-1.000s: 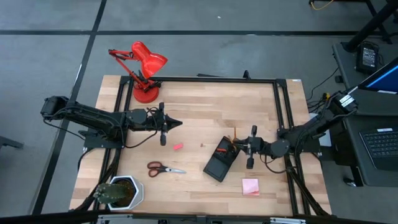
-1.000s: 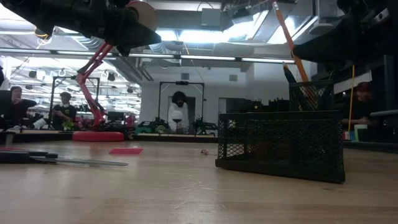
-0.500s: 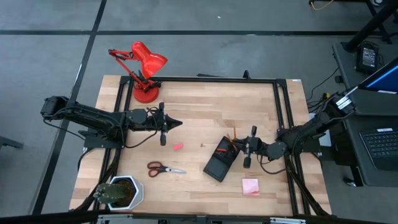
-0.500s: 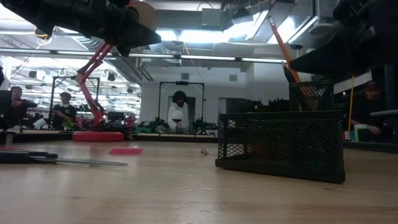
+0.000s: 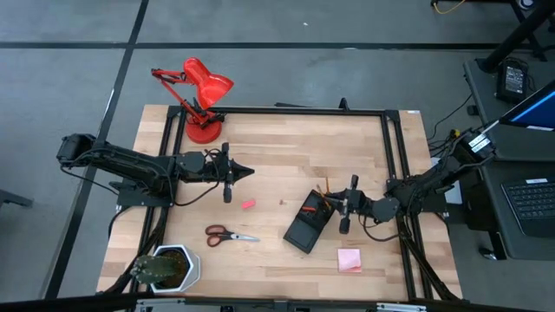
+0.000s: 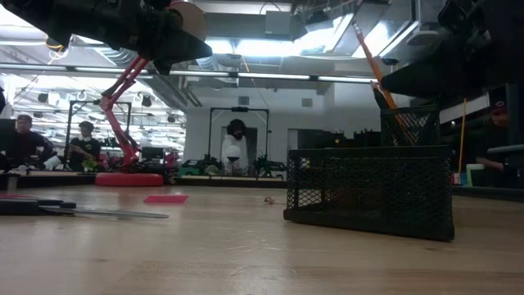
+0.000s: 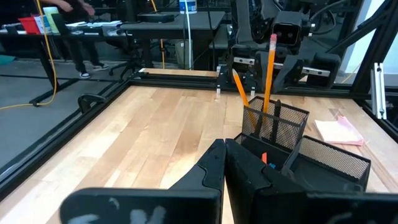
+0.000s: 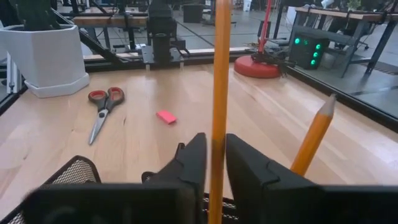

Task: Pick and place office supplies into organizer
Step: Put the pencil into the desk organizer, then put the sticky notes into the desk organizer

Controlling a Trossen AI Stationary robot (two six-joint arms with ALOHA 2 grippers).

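Observation:
The organizer point(image 5: 308, 223) is a black mesh tray with a taller mesh cup point(image 7: 273, 124) at its far end, and it also shows in the low view point(image 6: 368, 190). My right gripper point(image 5: 344, 206) is just right of the cup, opening around an orange pencil point(image 8: 219, 74). A second pencil point(image 8: 314, 137) leans in the cup. My left gripper point(image 5: 247, 172) is shut on nothing and hovers left of the table's middle. A red eraser point(image 5: 248, 204), the red-handled scissors point(image 5: 229, 234) and the pink sticky pad point(image 5: 349, 259) lie on the table. The orange pencil's shaft point(image 8: 218, 124) stands loose between my right gripper's two fingers. The fingers come level from the table's right side and lie across the pencil. The pencil stands nearly upright, pink eraser end point(image 7: 272, 40) up and lower end inside the mesh cup.
A red desk lamp point(image 5: 198, 91) stands at the far left corner, and a white pot with a plant point(image 5: 169, 267) at the near left corner. A black frame point(image 5: 390, 156) runs around the table. People sit in the room beyond the table.
My right gripper has shifted slightly toward the table's left, closer to the organizer's cup. The pencil it has let go has sunk a little lower in the cup and its top has moved left in the low view. The left arm has kept still.

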